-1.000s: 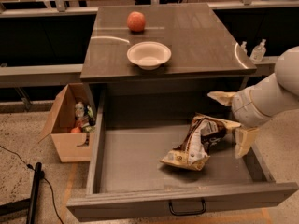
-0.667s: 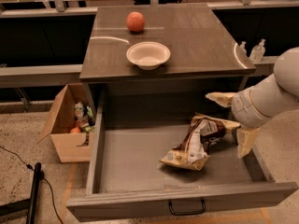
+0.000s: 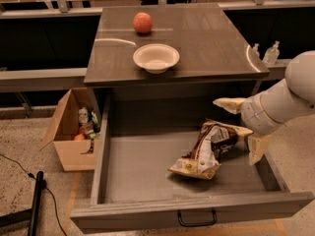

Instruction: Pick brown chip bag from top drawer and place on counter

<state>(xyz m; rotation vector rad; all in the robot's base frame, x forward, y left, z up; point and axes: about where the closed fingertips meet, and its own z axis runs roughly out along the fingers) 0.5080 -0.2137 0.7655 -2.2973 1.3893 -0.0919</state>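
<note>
Brown chip bag (image 3: 209, 149) lying crumpled on the floor of the top drawer (image 3: 138, 166), toward the right edge and roughly midway between back and front, lower end pointing at the front-left corner, upper end rising toward the right wall. Hovering at that right edge: the gripper (image 3: 236, 132), released, cream fingers (image 3: 229, 103) spreading wide, one nearer the back-right corner and one nearer the front, bracketing the bag's raised end. Touching the foil or not: impossible to say. Grasping nothing yet.

Judging the handling: probably weighing very little, being soft, crinkly foil, yielding under pressure and sliding easily; contents likely crushing under a hard squeeze. Looking best for a hold: the raised upper end by the right edge, where the foil is bunching into a ridge, rather than the lower panel lying flat against the wood. Worth closing gently, a pinch on slack foil risking a slip.

Counting:
- One chip bag.
- One open drawer with one black handle (image 3: 197, 219) on its front edge.
- One counter (image 3: 206, 38), carrying one white bowl (image 3: 156, 58) near its front edge and one round orange-red fruit (image 3: 142, 22) toward its back edge.
- Two small bottles (image 3: 272, 53) just beyond the counter's right edge.
- One cardboard box (image 3: 66, 132) sitting beside the drawer's left edge.
</note>
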